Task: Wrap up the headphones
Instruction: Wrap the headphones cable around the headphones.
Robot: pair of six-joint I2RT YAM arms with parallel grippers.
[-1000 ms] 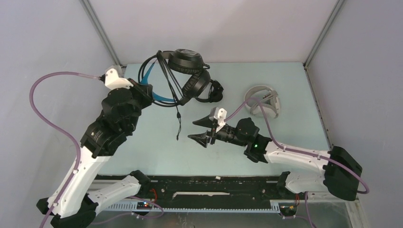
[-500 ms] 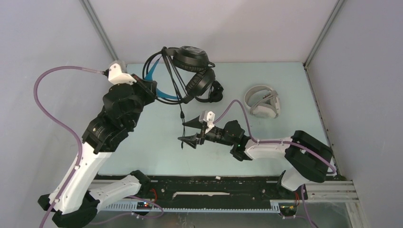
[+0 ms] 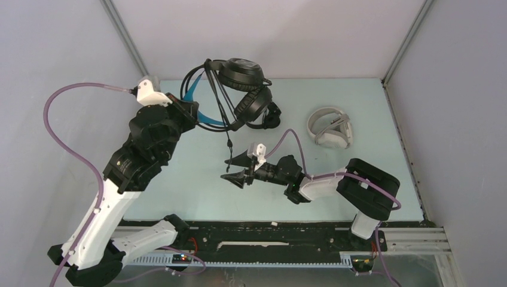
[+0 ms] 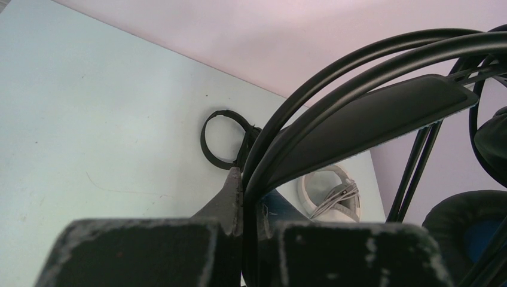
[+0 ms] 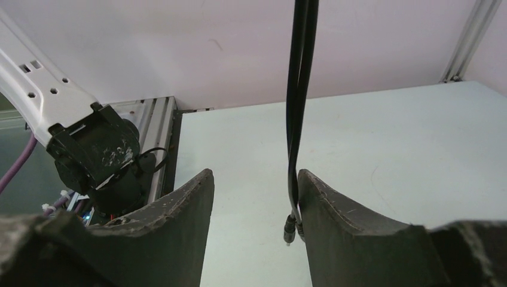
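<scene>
while the left arm holds the headset up, the right lines up on the dangling cable

since the left gripper (image 4: 248, 206) is clamped tight on the headband of the bulky black headphones (image 3: 242, 89), the headset hangs lifted above the table (image 3: 179, 191), its blue-lined band and ear cups just beyond that gripper's fingertips. the cable (image 3: 228, 143) drops straight down from the headset and ends in a plug (image 5: 289, 230) that hangs free well above the surface.

the right gripper (image 3: 230, 168) sits lower than the left, its jaws apart, with the cable running down through the gap between them. in the right wrist view the cable is off-centre, close against one finger (image 5: 359, 239); whether it touches that finger i cannot tell. nothing is held there yet.

judging by this, the step in hand is catching the loose end of the cable so it can be wound round the headset. how many turns are already on the band i cannot tell.

the next move calls for closing on the cable a little above the plug, then carrying it round the band while the left gripper holds firm. with the cable so near one finger, it could slip out sideways as the jaws close.

behind the right gripper, back past its wrist and well apart, a white headset (image 3: 330, 127) lies on the table.
</scene>
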